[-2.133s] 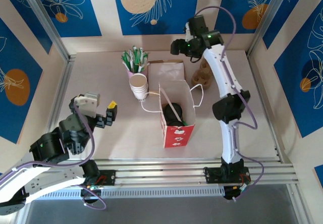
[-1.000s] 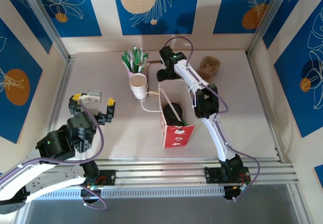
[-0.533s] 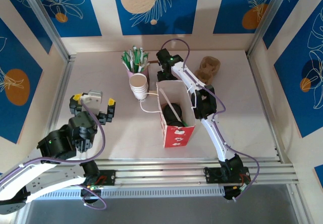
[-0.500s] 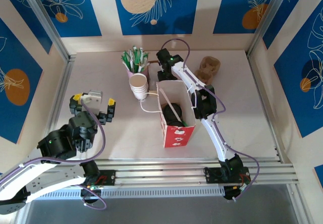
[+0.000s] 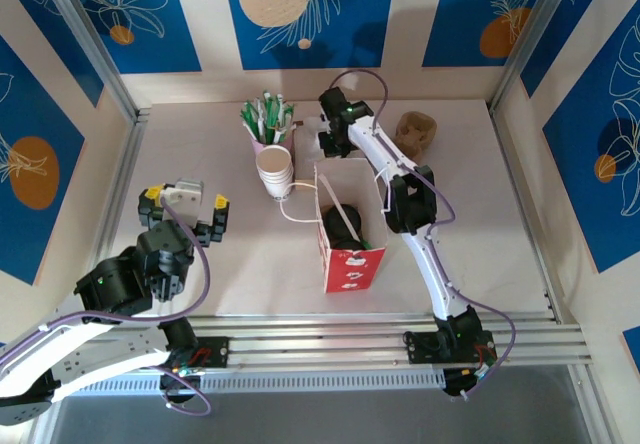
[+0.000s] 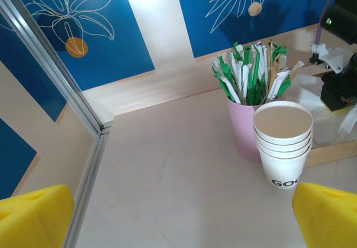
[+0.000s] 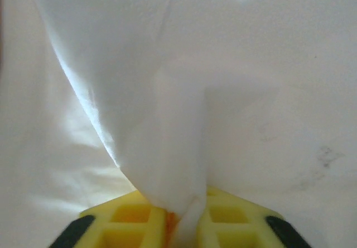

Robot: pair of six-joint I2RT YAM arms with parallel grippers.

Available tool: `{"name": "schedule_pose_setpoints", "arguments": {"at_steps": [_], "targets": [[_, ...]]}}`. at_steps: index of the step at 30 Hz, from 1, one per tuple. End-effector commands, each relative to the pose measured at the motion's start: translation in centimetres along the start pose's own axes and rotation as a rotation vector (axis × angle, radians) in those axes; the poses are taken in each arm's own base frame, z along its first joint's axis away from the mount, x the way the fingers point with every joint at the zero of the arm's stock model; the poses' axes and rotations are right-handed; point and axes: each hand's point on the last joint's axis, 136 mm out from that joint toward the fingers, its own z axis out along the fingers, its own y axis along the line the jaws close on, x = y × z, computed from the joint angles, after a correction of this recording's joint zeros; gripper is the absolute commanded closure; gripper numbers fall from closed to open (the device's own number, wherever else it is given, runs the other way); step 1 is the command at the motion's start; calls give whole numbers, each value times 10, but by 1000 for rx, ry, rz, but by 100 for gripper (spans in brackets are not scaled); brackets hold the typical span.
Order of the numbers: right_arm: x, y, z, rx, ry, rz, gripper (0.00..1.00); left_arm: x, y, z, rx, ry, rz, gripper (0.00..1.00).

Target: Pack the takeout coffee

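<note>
Top external view first: we see the red-and-white paper bag [image 5: 352,262] standing upright and open near the middle of the table [image 5: 480,214]. The takeout coffee [image 5: 338,230] sits down inside it, and from above we see its round black lid (the cup body below is hidden by the bag walls). The right arm reaches over to the far side of the bag, with the right gripper [image 5: 333,146] pointing down just behind the bag's far rim. From the right wrist camera we see its yellow pads [image 7: 228,217] pinched together on a fold of a white napkin [image 7: 167,91], which rises in a soft cone from between them.

The left gripper [image 5: 185,210] hangs over the left part of the table, well apart from the bag. Its jaws are spread wide, and the left wrist camera catches one yellow pad [image 6: 326,217] in each lower corner with nothing between them. Ahead of it we see a pink cup [image 6: 241,130] full of green-and-white sticks, with a stack of lidless white cups [image 6: 283,147] touching its near side. A brown cup carrier [image 5: 415,134] lies at the far right of the table.
</note>
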Motion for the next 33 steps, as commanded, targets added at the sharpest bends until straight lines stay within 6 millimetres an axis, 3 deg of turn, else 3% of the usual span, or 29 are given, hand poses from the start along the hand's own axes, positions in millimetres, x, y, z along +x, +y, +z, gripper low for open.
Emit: {"name": "schedule_pose_setpoints", "arguments": {"at_steps": [1, 7, 10, 16, 21, 27, 29, 33], "targets": [[-22, 10, -56, -97, -81, 39, 90, 5, 6, 2, -38, 14, 40, 0], [-30, 14, -79, -137, -112, 42, 98, 6, 6, 2, -40, 15, 41, 0], [-37, 14, -101, -151, -149, 52, 100, 6, 6, 2, -41, 16, 43, 0], [-62, 9, -183, -213, -303, 93, 100, 6, 5, 3, -46, 18, 50, 0], [-67, 16, -252, -309, -407, 99, 100, 7, 6, 3, -50, 17, 49, 0], [-55, 22, -334, -412, -514, 108, 100, 8, 6, 5, -62, 21, 60, 0], [-42, 28, -361, -448, -536, 103, 100, 7, 6, 5, -64, 21, 60, 0], [-2, 45, -393, -453, -541, 62, 100, 7, 7, 5, -73, 20, 62, 0]]}}
